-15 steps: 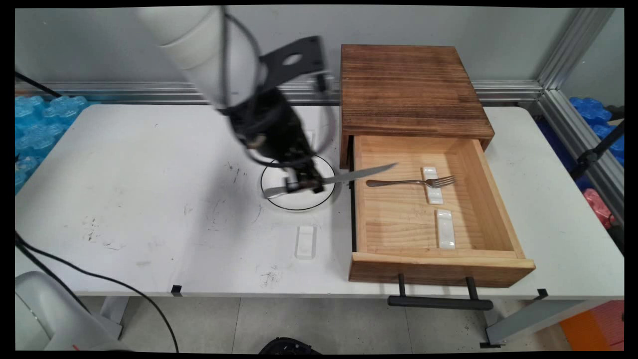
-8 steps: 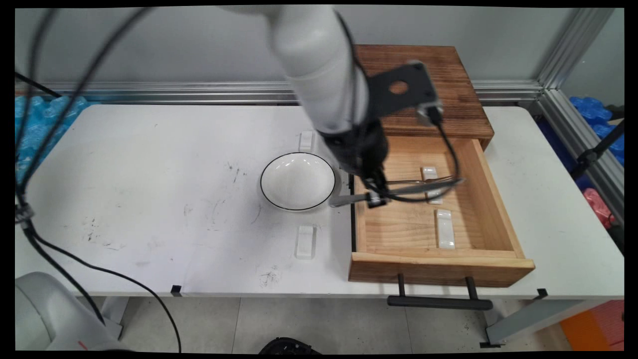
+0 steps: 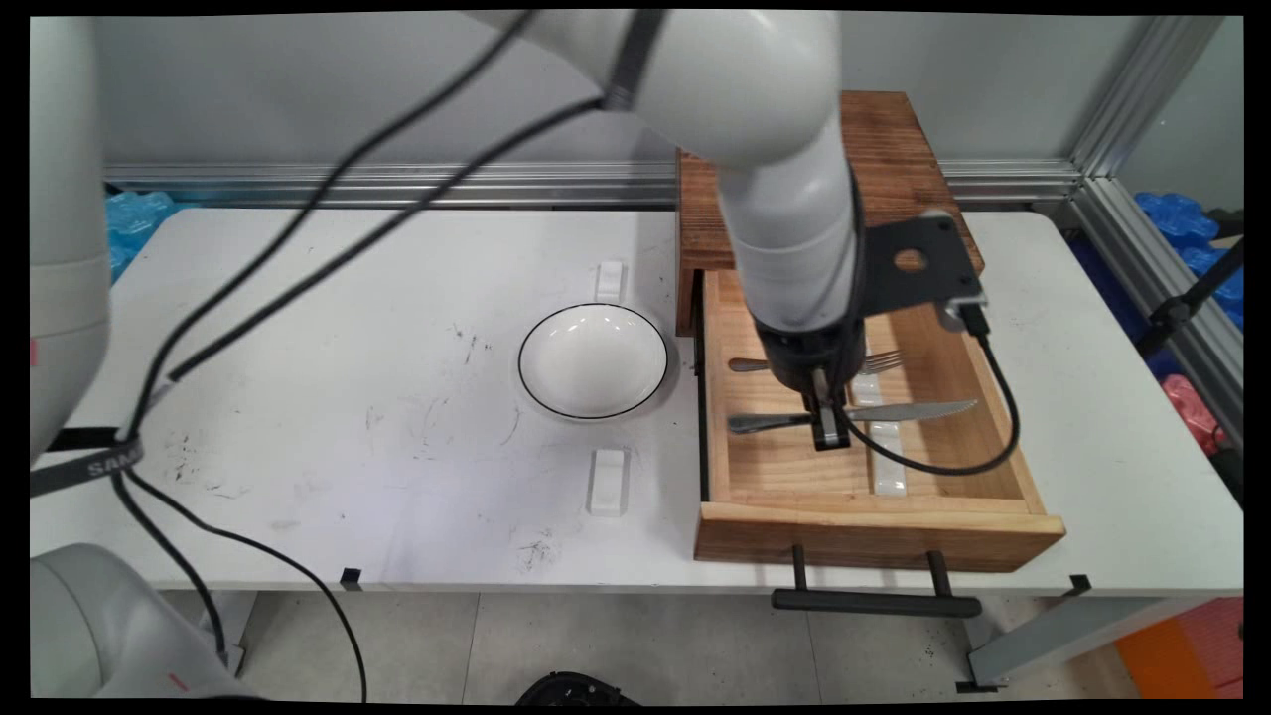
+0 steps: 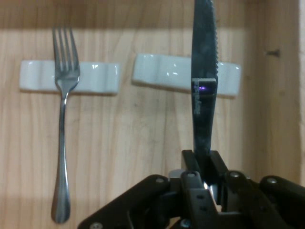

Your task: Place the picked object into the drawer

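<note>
Gripping knife over drawer

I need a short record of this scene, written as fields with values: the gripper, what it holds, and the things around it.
gripper: black two-finger gripper, shut on the knife, above the open drawer
held: knife, blade over the nearer white rest
drawer: open wooden drawer of a wooden box
fork: fork lies in the drawer, tines on the farther white rest
table: white bowl with black rim, between two clear rests
</note>
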`<state>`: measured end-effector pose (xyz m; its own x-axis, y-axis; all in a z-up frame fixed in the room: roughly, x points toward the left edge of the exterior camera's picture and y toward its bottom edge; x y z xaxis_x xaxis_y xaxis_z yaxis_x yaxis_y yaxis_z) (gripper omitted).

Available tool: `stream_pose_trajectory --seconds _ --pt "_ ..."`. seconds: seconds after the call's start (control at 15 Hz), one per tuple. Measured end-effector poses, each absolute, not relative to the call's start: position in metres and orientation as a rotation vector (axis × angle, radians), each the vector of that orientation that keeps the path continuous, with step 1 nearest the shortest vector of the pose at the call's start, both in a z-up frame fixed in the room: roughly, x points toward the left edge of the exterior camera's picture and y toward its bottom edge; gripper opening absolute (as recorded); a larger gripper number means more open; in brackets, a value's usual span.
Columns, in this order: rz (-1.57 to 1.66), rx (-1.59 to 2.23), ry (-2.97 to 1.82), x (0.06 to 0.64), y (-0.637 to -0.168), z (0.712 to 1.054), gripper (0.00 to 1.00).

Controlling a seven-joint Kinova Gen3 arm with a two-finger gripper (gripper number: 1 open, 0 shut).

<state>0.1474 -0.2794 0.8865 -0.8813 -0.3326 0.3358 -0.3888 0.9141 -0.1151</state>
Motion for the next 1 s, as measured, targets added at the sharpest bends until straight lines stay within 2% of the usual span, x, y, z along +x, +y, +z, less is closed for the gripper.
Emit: stream_pose_trajectory --seconds 1.0 --pt "0.261 0.495 -2.854 0.107 -0.301 0.831 0.0"
